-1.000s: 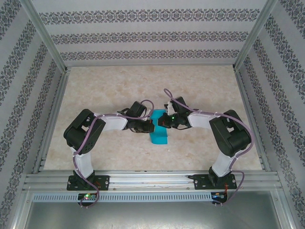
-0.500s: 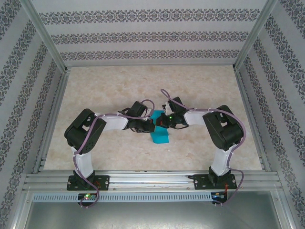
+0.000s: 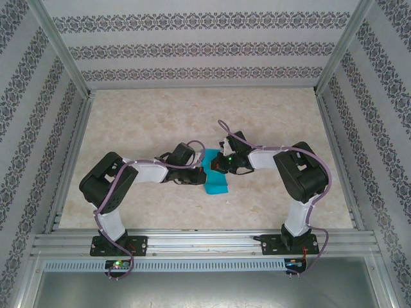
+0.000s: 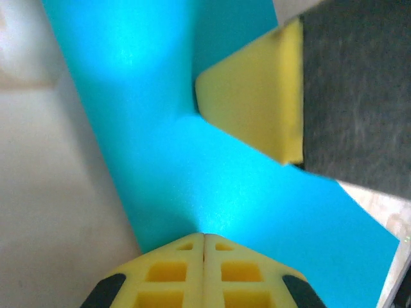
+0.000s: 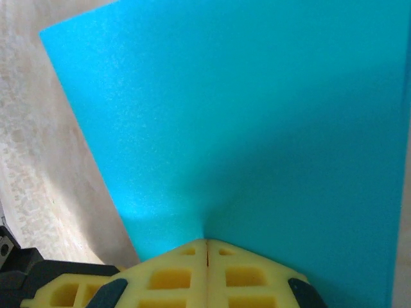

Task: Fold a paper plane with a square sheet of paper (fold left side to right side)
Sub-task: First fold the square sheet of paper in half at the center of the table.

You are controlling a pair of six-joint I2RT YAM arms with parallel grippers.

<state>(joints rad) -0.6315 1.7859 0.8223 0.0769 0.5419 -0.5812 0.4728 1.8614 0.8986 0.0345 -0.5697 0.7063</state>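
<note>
Square sheet of paper [image 3: 216,183] sits mid-tabletop [image 3: 160,122], a shade toward 6 o'clock. It looks narrow and doubled, part raised. Left hand [image 4: 204,239] is clenched on its 9 o'clock edge; right hand [image 5: 207,244] is clenched on it toward 12 o'clock. Judged: side-to-side fold in hand, crease not pressed flat. No nose or wings yet; most folding remains.

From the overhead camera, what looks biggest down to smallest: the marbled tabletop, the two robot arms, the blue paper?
1. marbled tabletop, largest.
2. left arm and right arm: they look about alike, so no ranking between them.
3. blue paper, smallest, though the arm ends cover part of it.
</note>
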